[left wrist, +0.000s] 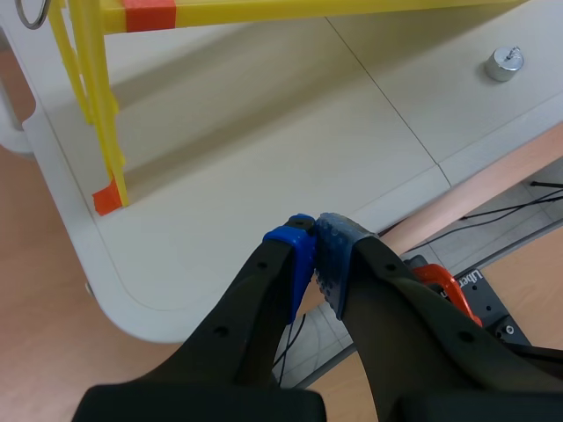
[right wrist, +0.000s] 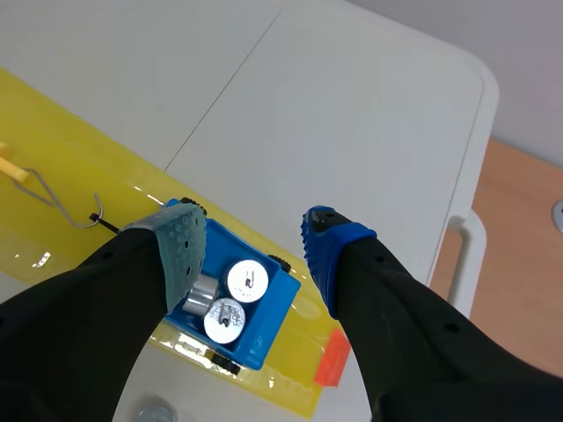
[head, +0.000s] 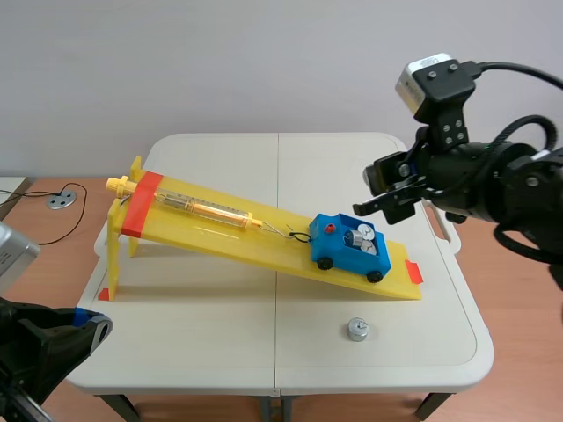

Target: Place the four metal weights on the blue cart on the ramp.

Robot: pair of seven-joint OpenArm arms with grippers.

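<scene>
My left fingers point(left wrist: 303, 257) are pressed together, pads touching, nothing between them, parked low off the tabletop point(left wrist: 264, 149) corner. Ahead of them is the tall end of the yellow ramp point(head: 264, 251). A spring scale point(head: 207, 209) lies along it, hooked to the blue cart point(head: 345, 257).

The loose weight point(head: 357, 330) stands upright on the tabletop, far ahead of my left fingers and off to their right. It is on my side of the ramp's low end, apart from it.

My right fingers point(right wrist: 330, 242) are part open, holding nothing, hanging above the cart. The cart sits under and between them at the ramp's low end. The three weights point(right wrist: 247, 280) in the cart are packed touching; I count no fourth there.

Step in hand, as I judge: three loaded, last one to fetch. The next move is probably for my right fingers:
- come off the cart toward me
- drop over the loose weight, fingers wide
- close on its body and lift
- carry it above the cart's free corner and release low

The cart is wheeled and on a slope, so a bump may roll it. Set down gently.
</scene>
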